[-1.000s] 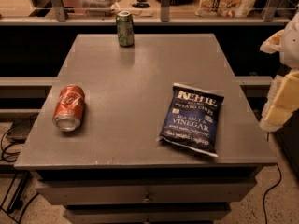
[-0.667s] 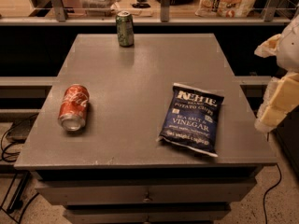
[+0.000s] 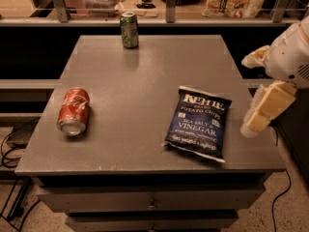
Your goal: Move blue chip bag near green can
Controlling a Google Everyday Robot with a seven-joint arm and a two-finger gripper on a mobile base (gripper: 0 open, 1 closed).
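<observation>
Table (image 3: 145, 76) first: big grey flat top, with a drawer front under the near edge. Next in size is the blue chip bag (image 3: 199, 123), lying flat and label-up on the right half of the table toward the front, turned a little so its top edge points away and slightly right. It looks puffed up and closed along the edges, so no view of what's inside. Then the gripper (image 3: 260, 111), cream-coloured, hanging at the table's right edge just to the right of the bag, near it but not touching. It's spread fully open. The red can (image 3: 74, 111) lies on its side near the left edge, silver end facing the front; no idea if it's full. Smallest is the green can (image 3: 129, 30), standing upright at the far edge, left of centre, well apart from the bag and gripper.
</observation>
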